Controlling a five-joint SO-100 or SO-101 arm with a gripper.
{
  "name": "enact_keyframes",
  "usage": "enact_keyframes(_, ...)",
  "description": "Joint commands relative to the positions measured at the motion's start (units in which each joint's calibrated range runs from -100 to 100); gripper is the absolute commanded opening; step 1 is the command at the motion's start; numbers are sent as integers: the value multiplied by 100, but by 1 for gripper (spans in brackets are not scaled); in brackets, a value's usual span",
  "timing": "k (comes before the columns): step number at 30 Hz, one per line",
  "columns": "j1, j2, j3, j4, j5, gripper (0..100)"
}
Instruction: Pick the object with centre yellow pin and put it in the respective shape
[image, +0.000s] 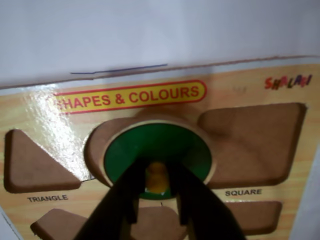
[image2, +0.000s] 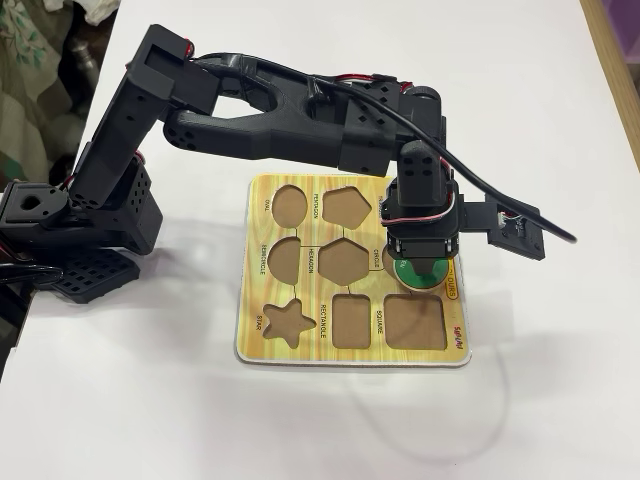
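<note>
wrist view shows the gripper (image: 159, 192) clamped on the yellow knob (image: 156, 178) of the green disc (image: 157, 151), held partly over the circle cutout (image: 102, 145) but offset toward the square, so placing is underway and the next move needs centring before lowering.

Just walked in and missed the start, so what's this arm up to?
The arm's end effector is shut on the yellow knob of a green disc, holding it at the round cutout of a shapes board. In the wrist view the disc sits a little off-centre, with some brown recess showing at its left, so it does not look fully seated.
</note>
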Motion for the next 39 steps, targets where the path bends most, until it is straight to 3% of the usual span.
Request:
enact_keyframes(1, -17, -107, -252, -74, 1, 1)
enact_keyframes(18, -740, -115, -189, -14, -41, 1)
enact_keyframes(39, -369, -174, 225, -65, 17, 1)
